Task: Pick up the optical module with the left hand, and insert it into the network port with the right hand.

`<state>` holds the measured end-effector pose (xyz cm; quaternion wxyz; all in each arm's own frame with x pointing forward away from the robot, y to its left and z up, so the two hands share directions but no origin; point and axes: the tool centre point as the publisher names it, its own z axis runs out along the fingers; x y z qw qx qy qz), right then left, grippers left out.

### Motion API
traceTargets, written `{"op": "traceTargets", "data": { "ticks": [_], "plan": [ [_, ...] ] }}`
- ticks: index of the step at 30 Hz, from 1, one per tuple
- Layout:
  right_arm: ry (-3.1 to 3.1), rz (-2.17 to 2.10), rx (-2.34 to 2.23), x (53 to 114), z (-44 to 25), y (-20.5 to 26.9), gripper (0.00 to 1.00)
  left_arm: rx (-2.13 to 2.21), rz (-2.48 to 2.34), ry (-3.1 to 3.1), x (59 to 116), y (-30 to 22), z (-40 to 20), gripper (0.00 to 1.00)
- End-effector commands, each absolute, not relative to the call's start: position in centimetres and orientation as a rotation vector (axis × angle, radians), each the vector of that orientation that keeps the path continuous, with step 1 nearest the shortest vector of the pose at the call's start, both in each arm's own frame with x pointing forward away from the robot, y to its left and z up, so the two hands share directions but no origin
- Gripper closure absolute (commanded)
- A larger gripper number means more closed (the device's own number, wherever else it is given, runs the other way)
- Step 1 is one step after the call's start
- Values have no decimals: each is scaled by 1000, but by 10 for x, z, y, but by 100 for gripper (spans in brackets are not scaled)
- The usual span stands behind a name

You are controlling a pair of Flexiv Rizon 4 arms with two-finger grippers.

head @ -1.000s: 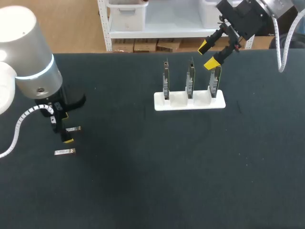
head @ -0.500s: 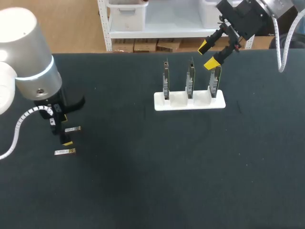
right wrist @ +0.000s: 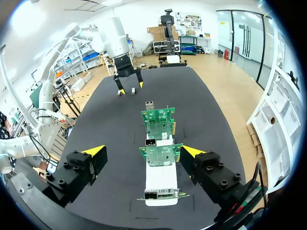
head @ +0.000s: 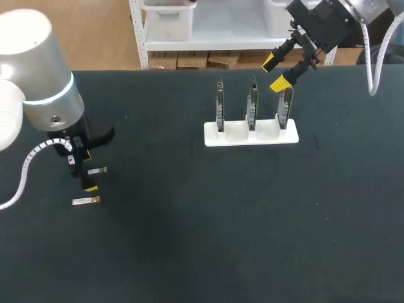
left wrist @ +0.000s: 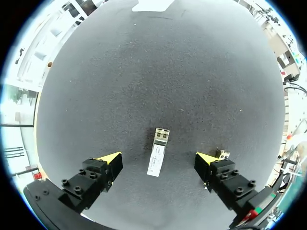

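Silver metal optical module [left wrist: 158, 151] lies on the black surface [left wrist: 144, 76] between the left end effector's [left wrist: 158, 159] parted fingers, so the pickup is not yet made. Next it likely must lower and clamp squarely; the right end effector [head: 278, 72] hovers parted, upper right.

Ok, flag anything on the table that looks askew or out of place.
Nothing stands out: three cards stand upright in the white holder, and two optical modules lie flat by the open left pincer.

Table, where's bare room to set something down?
Free: the wide table stretch in front of the white card holder, and between it and the left gripper. Crowded: at that gripper, which straddles one optical module with a second module beside it.
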<state>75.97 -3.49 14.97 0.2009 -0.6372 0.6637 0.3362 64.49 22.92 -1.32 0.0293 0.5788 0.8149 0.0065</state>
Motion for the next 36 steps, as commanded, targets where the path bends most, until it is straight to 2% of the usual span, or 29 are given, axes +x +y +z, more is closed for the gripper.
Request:
{"op": "traceTargets", "data": {
  "ticks": [1, 26, 27, 28, 29, 31, 32, 36],
  "plan": [
    [1855, 936, -1779, 759, 150, -35, 0, 1782, 17, 2519, 647, 232, -12, 0],
    [1855, 936, -1779, 759, 150, -35, 0, 1785, 0, 2525, 641, 233, -15, 0],
    [1855, 936, -1779, 759, 150, -35, 0, 1785, -1, 2524, 641, 233, -15, 15],
    [1855, 936, -1779, 759, 150, -35, 0, 1784, -2, 2522, 641, 233, -15, 42],
    [1855, 936, -1779, 759, 150, -35, 0, 1784, -2, 2521, 641, 233, -15, 58],
    [1855, 936, -1779, 759, 150, -35, 0, 1781, -4, 2516, 640, 233, -15, 82],
    [1855, 936, -1779, 759, 150, -35, 0, 1780, -5, 2515, 640, 233, -15, 100],
    [1855, 936, -1779, 759, 150, -35, 0, 1777, -14, 2513, 640, 233, -15, 100]
  ]
}}
